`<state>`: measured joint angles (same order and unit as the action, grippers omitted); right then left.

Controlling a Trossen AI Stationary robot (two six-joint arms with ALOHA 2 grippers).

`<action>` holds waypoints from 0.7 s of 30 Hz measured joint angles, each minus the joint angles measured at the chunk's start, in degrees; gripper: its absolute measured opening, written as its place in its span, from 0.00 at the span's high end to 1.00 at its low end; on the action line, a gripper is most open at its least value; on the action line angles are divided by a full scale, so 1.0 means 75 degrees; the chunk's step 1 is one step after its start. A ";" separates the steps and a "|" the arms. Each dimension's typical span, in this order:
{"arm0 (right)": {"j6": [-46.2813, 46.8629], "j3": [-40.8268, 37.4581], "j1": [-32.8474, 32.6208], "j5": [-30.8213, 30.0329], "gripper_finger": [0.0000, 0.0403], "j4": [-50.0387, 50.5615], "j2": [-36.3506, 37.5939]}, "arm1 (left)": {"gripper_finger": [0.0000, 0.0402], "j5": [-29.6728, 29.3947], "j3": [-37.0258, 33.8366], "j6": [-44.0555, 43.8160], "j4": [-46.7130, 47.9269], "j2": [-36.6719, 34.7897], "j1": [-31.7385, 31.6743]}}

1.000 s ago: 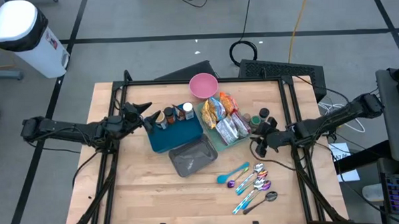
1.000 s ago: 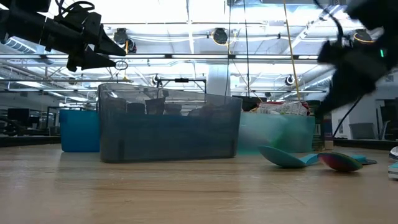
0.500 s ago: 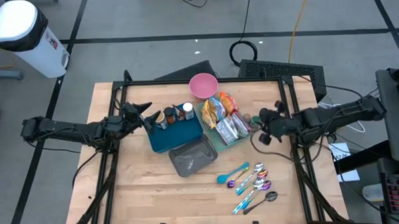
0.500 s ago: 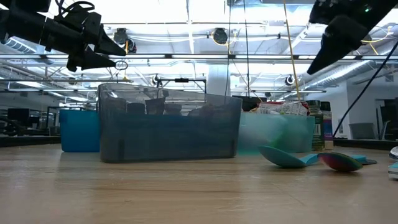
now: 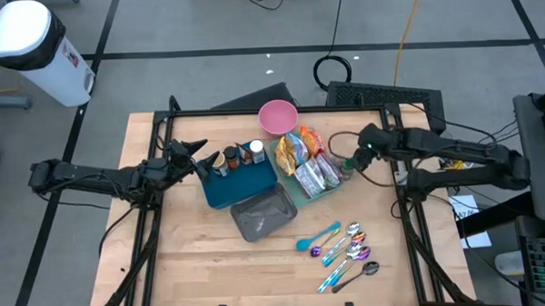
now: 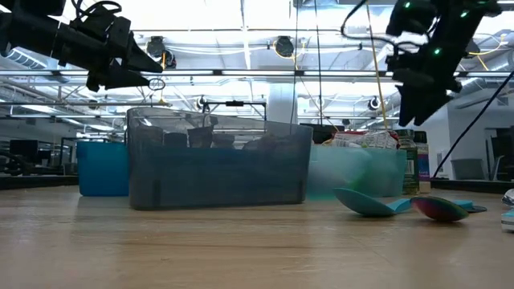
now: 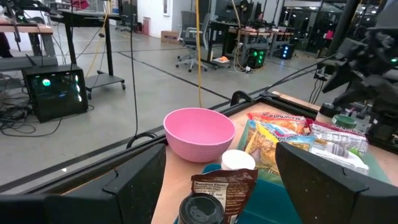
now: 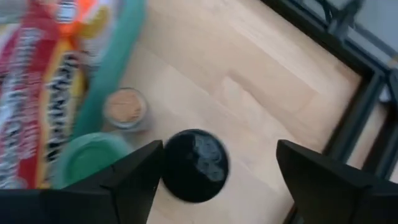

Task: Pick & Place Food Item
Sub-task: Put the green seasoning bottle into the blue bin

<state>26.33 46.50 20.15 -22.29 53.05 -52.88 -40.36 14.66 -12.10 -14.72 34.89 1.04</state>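
A teal tray (image 5: 290,190) holds several snack packets (image 5: 307,161). Beside its right side stand small jars on the table: one with a black lid (image 8: 196,165), one with a tan lid (image 8: 124,109), one with a green lid (image 8: 84,158). My right gripper (image 5: 360,156) hangs open above these jars, tipped down, with the black lid between and below its fingers (image 8: 134,180), touching nothing. My left gripper (image 5: 200,158) waits open and level at the left of a blue bin (image 5: 242,183) that holds jars (image 7: 211,193).
A grey bin (image 5: 264,214) lies in front of the blue bin. A pink bowl (image 5: 278,116) stands at the far edge. Several coloured spoons (image 5: 344,250) lie near the front right. A black frame (image 5: 394,121) runs round the table's edges.
My right gripper has swung from the table's right side toward the far edge and the jars, rising and tipping further downward. Its fingers now stand wider apart than before. Nothing on the table has moved.
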 joint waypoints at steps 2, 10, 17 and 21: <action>0.0000 0.0000 0.0261 0.0014 0.23 0.0003 -0.0160 | 0.22 0.0000 0.0000 0.0003 0.0003 0.0000 0.0000; 0.0023 0.0030 0.0489 0.0603 0.28 -0.0176 -0.0678 | 0.24 0.0000 0.0000 0.0079 0.0037 0.0000 0.0000; -0.0038 -0.0032 0.0489 0.0820 0.29 0.0042 -0.0840 | 0.26 0.0000 0.0000 0.0076 0.0064 0.0000 0.0000; -0.0023 -0.0009 0.0567 0.0655 0.30 0.0075 -0.0805 | 0.26 -0.0003 0.0000 0.0064 0.0061 0.0000 0.0000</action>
<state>26.15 46.44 24.40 -17.38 53.62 -58.92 -40.38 14.66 -11.61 -14.26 34.89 1.04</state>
